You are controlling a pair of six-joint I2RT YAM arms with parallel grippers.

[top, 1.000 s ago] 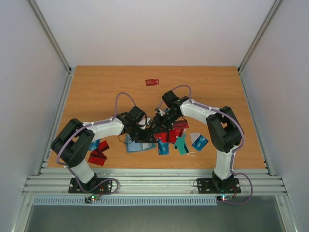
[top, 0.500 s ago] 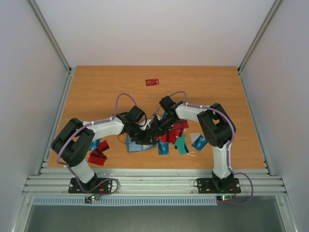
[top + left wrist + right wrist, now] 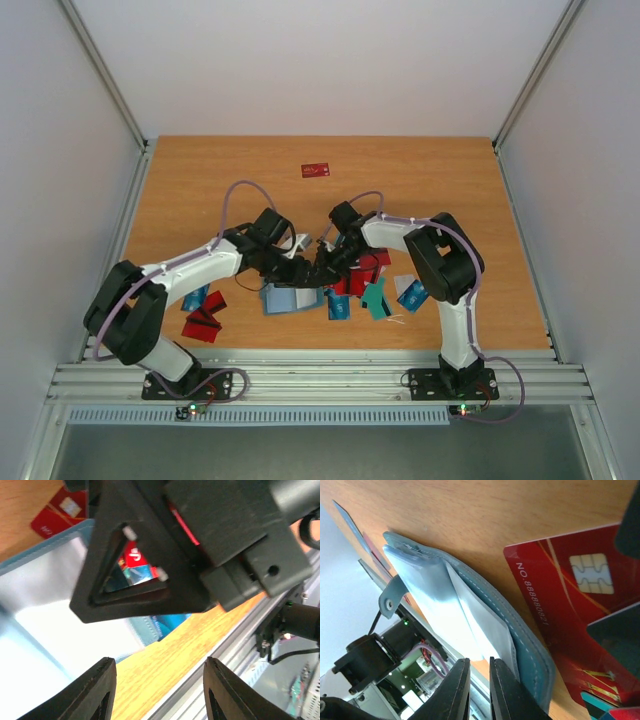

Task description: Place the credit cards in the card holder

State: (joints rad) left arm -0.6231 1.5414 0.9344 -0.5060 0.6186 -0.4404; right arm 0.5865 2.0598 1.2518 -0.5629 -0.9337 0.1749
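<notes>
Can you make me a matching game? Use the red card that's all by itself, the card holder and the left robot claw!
Things:
1. lone red card
2. card holder
3. left gripper

Clues:
A. jaws apart
B. alone at the far side of the table
C. teal outside, pale pockets inside

Pairs: 1-B, 2-C, 3-A

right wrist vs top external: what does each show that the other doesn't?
Only right wrist: the chip and number on a red card beside the card holder. Only top external: a lone red card at the far side of the table, and red cards at its near left. Both: the holder lying on the wood with the right gripper at it.
</notes>
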